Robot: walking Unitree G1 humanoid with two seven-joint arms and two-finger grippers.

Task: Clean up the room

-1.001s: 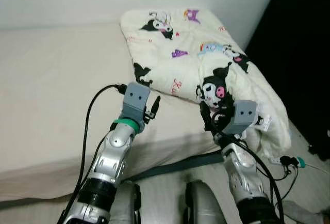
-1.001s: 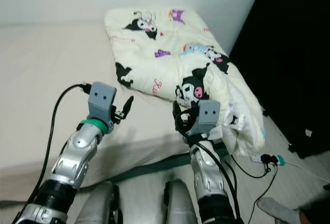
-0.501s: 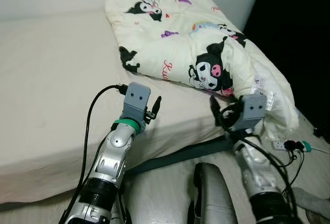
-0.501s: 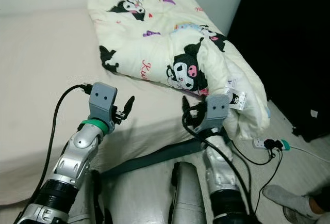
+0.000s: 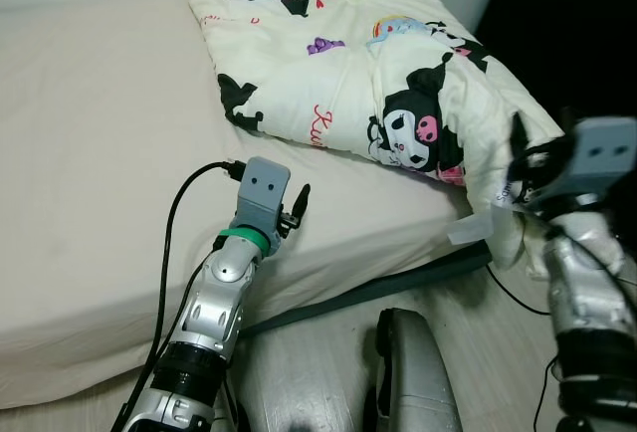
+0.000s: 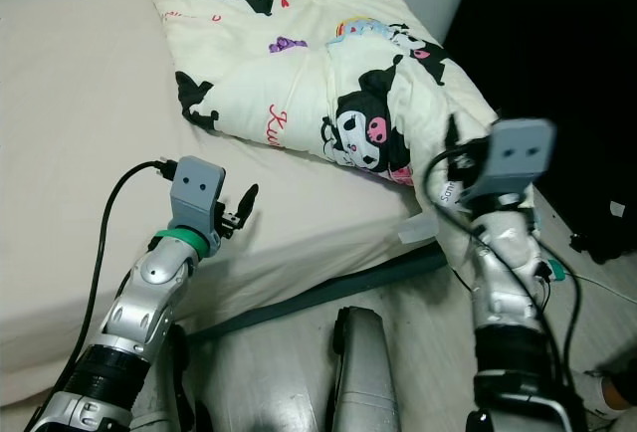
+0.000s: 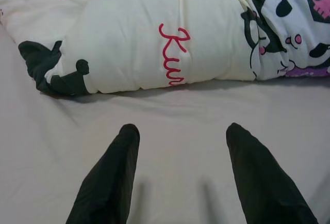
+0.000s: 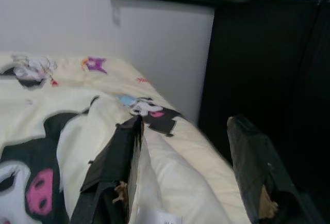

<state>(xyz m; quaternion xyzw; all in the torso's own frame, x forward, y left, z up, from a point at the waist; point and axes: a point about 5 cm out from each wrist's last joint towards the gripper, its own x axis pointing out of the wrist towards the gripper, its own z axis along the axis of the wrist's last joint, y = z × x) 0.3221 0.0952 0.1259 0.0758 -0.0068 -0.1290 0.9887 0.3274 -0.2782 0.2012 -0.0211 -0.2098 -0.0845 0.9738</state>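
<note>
Lying folded | cream cartoon-print quilt (image 5: pixel 338 64) | on bed (image 5: pixel 100 153)

Two spread black fingers (image 8: pixel 116 177) over a cartoon-print quilt (image 8: pixel 62 131), white wall (image 8: pixel 103 33) beyond.

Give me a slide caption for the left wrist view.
Open left gripper hovers over beige bedsheet, facing cream cartoon-print quilt.

My soft cream quilted blanket (image 5: pixel 338 64) carries black cartoon characters with white faces, red cursive writing and small purple and blue figures. The flat beige bed sheet (image 5: pixel 100 153) is plain. My long fingers (image 7: pixel 111 175) are black.
</note>
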